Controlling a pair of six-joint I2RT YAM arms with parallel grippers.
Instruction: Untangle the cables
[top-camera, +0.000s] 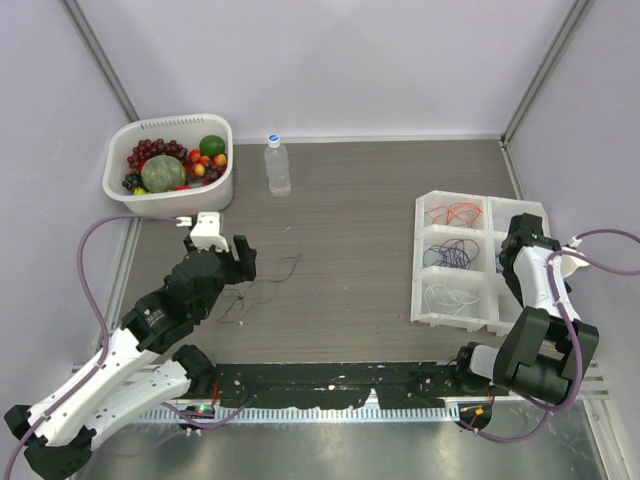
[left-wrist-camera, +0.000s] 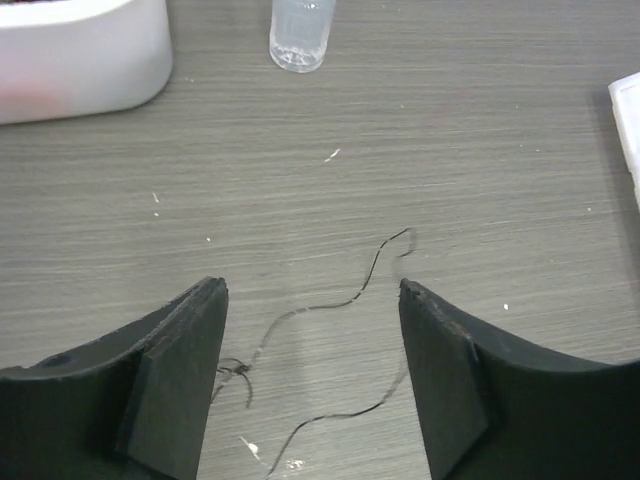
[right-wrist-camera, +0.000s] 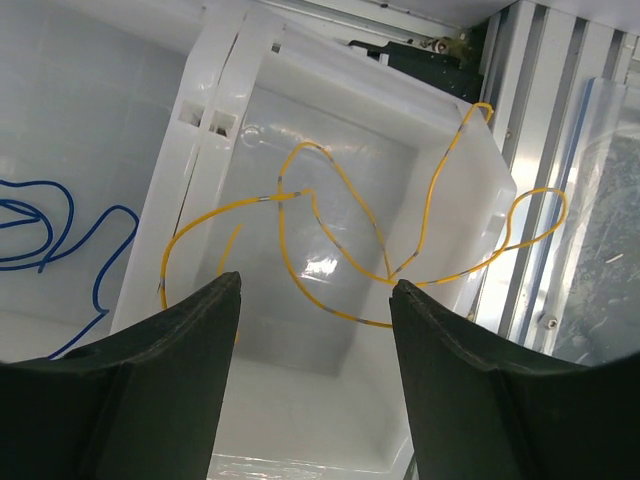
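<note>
Top view: thin black wires (top-camera: 285, 268) lie loose on the grey table (top-camera: 350, 200); other coloured wires (top-camera: 447, 255) sit sorted in the white compartment tray (top-camera: 416, 270).
Left wrist: left gripper (left-wrist-camera: 310, 286) is open and empty over the black wires; the next move is probably to pinch a single strand.
Right wrist: right gripper (right-wrist-camera: 315, 285) is open and empty above a thin yellow wire (right-wrist-camera: 283, 195) in a tray cell, with one loop over the rim.

Bright wires in a white tray, black ones on grey wood grain.

The table (top-camera: 350, 225) is grey-brown with fine streaked grain, and the black wires (left-wrist-camera: 372, 272) show dark against it. The tray (top-camera: 418, 262) is white and holds orange wires (top-camera: 460, 212), purple-blue wires (top-camera: 450, 255), white wires (top-camera: 447, 297), a yellow wire (right-wrist-camera: 285, 195) and a blue wire (right-wrist-camera: 60, 187). The tub (top-camera: 228, 150) is white, its fruit (top-camera: 165, 172) red, dark purple and green. The bottle (top-camera: 277, 170) is clear with a blue cap. The hoses (top-camera: 95, 240) are mauve.
</note>
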